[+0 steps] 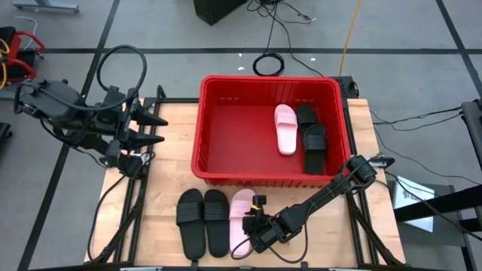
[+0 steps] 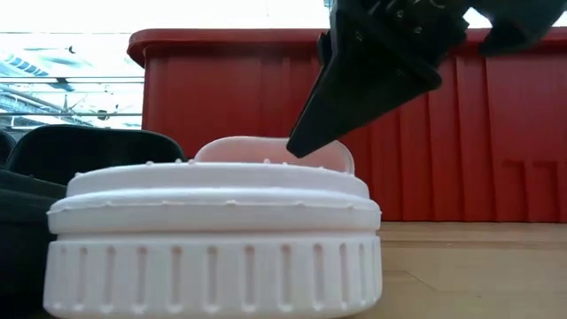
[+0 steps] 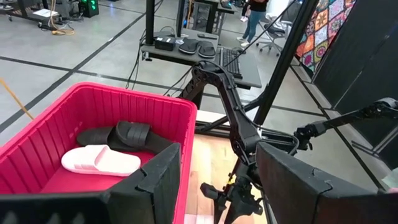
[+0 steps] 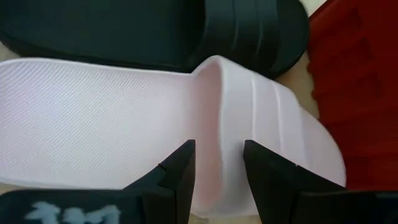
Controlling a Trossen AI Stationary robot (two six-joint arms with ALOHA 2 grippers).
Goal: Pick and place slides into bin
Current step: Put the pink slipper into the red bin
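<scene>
A pale pink slide (image 1: 241, 207) lies on its sole on the table near the front edge, beside two black slides (image 1: 202, 220). My right gripper (image 1: 253, 226) is open just above the pink slide. In the right wrist view its fingers (image 4: 219, 165) stand either side of the rear edge of the strap (image 4: 267, 118), one over the footbed and one over the strap. The red bin (image 1: 267, 79) holds a pink slide (image 1: 285, 128) and two black slides (image 1: 310, 139). My left gripper (image 1: 162, 129) is open and empty, left of the bin. My right gripper comes at the pink slide's strap edge (image 4: 214, 112) from above, slanting down, with its fingers across the strap. I cannot tell whether the fingers touch the slide. The slide lies flat on the table.
The bin's near wall (image 2: 496, 133) rises just behind the pink slide. A white round ribbed object (image 2: 213, 239) fills the foreground of the low view. A person (image 3: 255, 12) stands in the room beyond the table.
</scene>
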